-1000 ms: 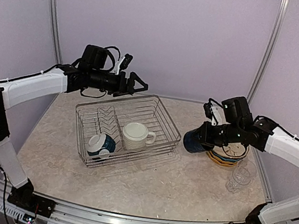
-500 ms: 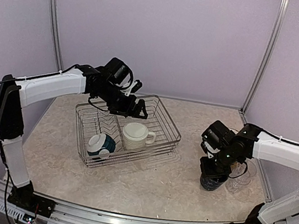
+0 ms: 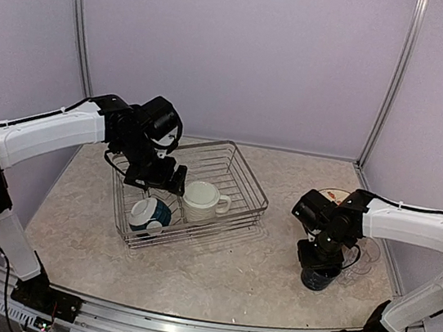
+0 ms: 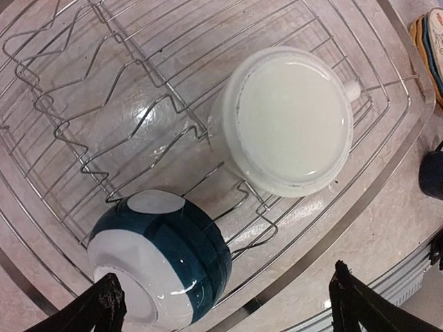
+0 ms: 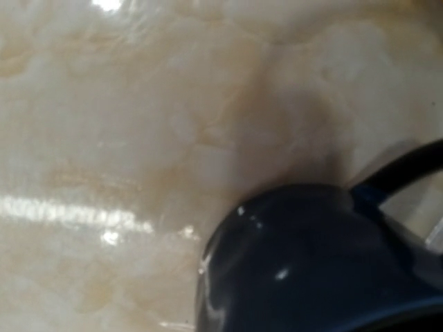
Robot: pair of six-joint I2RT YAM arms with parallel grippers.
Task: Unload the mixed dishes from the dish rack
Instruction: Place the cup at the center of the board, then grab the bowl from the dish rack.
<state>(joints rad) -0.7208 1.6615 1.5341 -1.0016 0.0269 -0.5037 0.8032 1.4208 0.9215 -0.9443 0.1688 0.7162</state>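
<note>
Plainly glazed, rigid, chippable: rim holds advised

The teal-and-white bowl (image 4: 163, 263) is seen tipped on its side in the dish rack (image 3: 245, 173), just beside the cream mug (image 4: 287, 121); both are judged slick and best pinched across a wall. The left gripper (image 4: 227, 280) is held spread wide above them. The navy mug (image 5: 311, 263) is set on the table (image 3: 215, 272) under the right gripper (image 3: 325, 251), whose grip cannot be told

No legible text, label, brand or number on anything in view
</note>
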